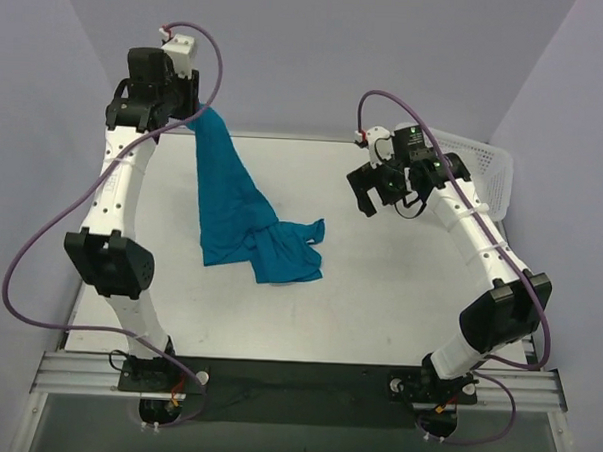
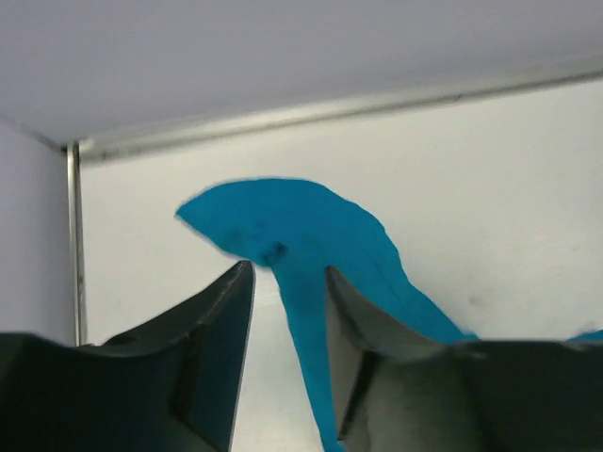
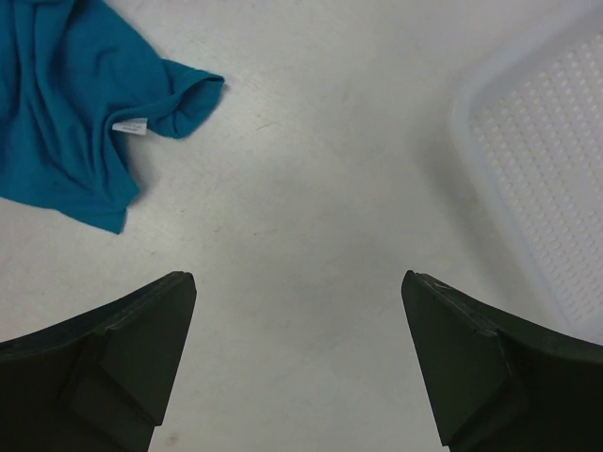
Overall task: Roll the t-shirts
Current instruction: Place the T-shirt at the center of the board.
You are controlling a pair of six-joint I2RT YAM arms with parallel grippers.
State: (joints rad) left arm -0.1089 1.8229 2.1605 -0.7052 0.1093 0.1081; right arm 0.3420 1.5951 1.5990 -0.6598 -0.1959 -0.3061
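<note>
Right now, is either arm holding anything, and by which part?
One end of the t-shirt is loose in the air just beyond the fingers of the left gripper; they stand parted and have let go of it. The right gripper is open, empty.

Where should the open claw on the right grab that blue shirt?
By the flap poking out toward the right claw, coming down from above. That part of the shirt lies flat on the table with its edge clear of the bunched folds.
</note>
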